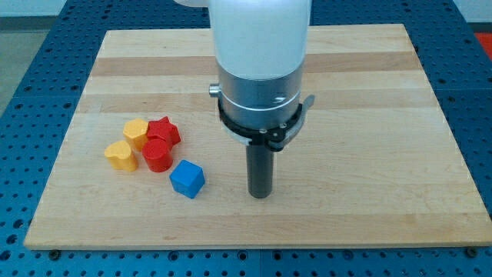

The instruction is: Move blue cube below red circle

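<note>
The blue cube (187,178) lies on the wooden board (369,92), just below and to the right of the red circle (157,154). They stand close together with a small gap between them. My tip (260,195) rests on the board to the right of the blue cube, about one cube width of bare board between them. The rod hangs from the large white and silver arm body at the view's top middle.
A red star (164,131) sits just above the red circle. A yellow hexagon (136,131) is left of the star. A yellow heart (121,155) is left of the red circle. These form a tight cluster at the board's left.
</note>
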